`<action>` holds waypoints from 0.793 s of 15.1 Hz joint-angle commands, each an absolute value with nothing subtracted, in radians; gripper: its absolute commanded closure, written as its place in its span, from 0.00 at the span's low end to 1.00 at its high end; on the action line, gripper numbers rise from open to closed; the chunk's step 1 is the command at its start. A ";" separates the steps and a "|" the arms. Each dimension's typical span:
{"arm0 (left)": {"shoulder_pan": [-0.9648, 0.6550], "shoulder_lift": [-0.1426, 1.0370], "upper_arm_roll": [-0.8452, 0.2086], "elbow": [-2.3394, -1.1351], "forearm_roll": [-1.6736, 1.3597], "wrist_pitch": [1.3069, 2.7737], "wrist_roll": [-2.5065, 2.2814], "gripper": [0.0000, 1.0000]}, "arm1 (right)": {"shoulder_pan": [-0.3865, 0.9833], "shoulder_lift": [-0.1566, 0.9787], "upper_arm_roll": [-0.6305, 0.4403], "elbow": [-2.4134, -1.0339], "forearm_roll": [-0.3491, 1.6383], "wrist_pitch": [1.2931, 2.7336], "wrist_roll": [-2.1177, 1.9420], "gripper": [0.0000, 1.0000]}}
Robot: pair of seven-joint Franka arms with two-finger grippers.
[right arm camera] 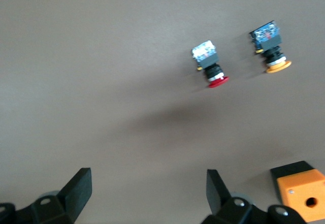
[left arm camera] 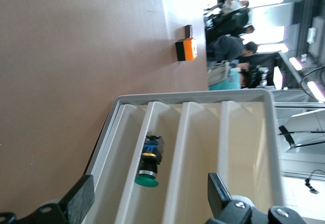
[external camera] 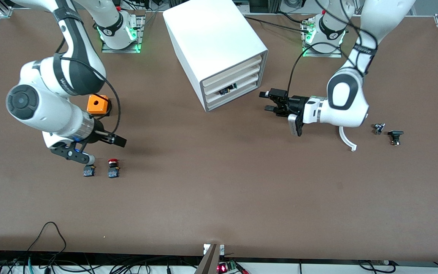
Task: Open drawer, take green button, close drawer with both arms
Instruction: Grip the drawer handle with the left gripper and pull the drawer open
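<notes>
Both claws stand with fingers apart and hold nothing: the left claw (external camera: pixel 267 102) hovers over the desk (external camera: pixel 219 198) in front of the white cabinet (external camera: pixel 219 49), facing its drawer fronts, and the right claw (external camera: pixel 101 146) hangs above the red-capped button (external camera: pixel 113 168) and its yellow-capped neighbour (right arm camera: pixel 270 46), near the orange box (external camera: pixel 98 104). The button (left arm camera: pixel 149 162) with the green cap lies on its side inside the drawer (left arm camera: pixel 167 137), third from the cabinet's top.
</notes>
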State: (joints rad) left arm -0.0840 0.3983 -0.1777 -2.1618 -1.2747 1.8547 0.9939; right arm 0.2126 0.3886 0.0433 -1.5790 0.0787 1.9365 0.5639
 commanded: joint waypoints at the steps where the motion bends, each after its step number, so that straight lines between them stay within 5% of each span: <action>1: -0.074 0.414 -0.199 -2.224 -1.341 1.852 1.075 0.08 | 0.248 0.462 0.040 -1.457 0.089 1.887 0.659 0.00; 9: -0.064 0.515 -0.250 -2.273 -1.348 1.836 1.212 0.27 | 0.325 0.541 0.040 -1.350 0.090 1.864 0.853 0.00; 12: -0.067 0.520 -0.285 -2.298 -1.374 1.838 1.227 0.35 | 0.357 0.627 0.040 -1.196 0.092 1.792 0.965 0.00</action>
